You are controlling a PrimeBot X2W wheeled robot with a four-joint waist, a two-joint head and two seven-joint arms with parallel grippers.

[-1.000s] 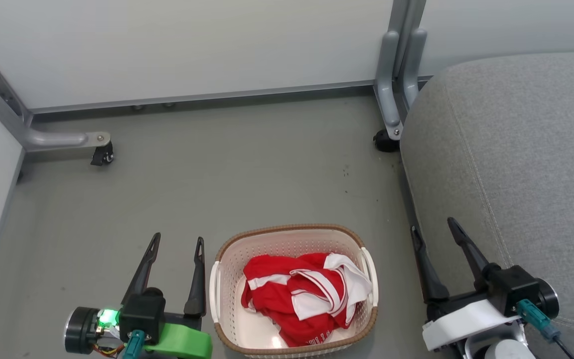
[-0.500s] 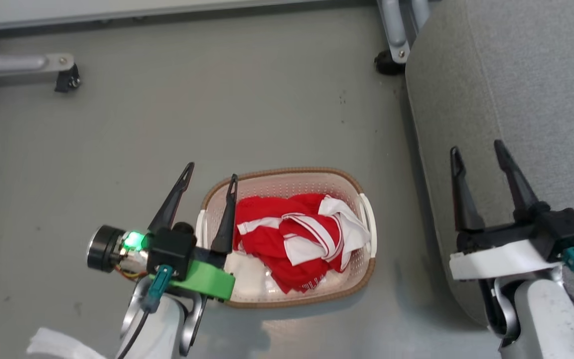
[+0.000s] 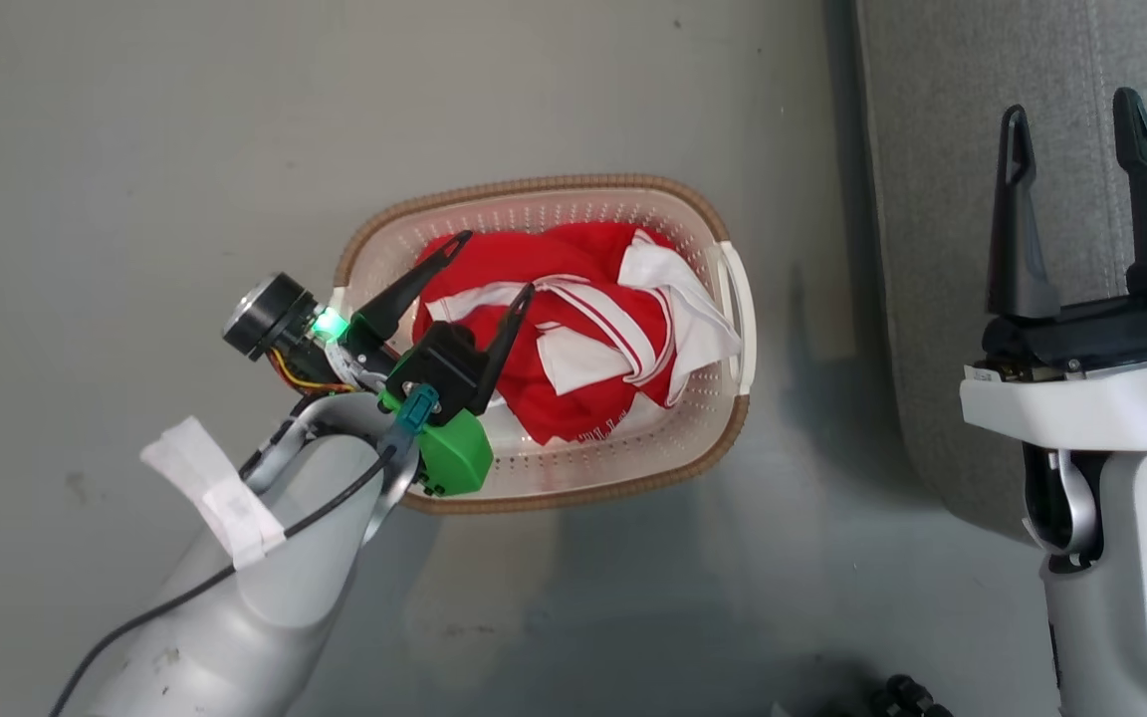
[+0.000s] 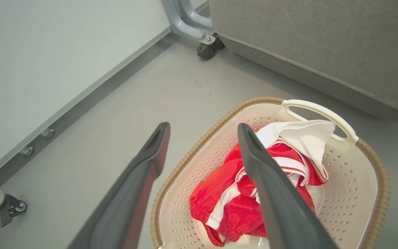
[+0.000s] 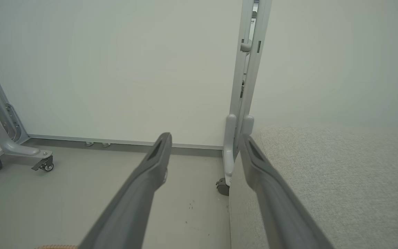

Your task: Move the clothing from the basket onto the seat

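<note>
The cream perforated basket (image 3: 715, 398) with a brown rim stands on the grey floor, red and white clothing (image 3: 588, 329) bunched inside it. My left gripper (image 3: 494, 264) hangs open over the basket's left half, its fingers above the clothing and holding nothing. In the left wrist view the clothing (image 4: 233, 204) lies beyond the open left gripper (image 4: 202, 129), inside the basket (image 4: 371, 159). The light-grey seat (image 3: 942, 129) runs down the right side. My right gripper (image 3: 1071, 105) stands open above the seat's edge, empty. The right wrist view shows that gripper (image 5: 204, 138) open over the seat (image 5: 340, 180).
White partition panels on grey metal legs with castors (image 5: 222, 186) stand behind the floor. Another castor leg (image 4: 206, 50) sits by the seat's (image 4: 323, 45) corner. Bare grey floor (image 3: 135, 199) spreads left of the basket.
The head camera has tilted down, shifting the whole picture. My left gripper has swung from beside the basket to over the clothing. Both grippers stay open.
</note>
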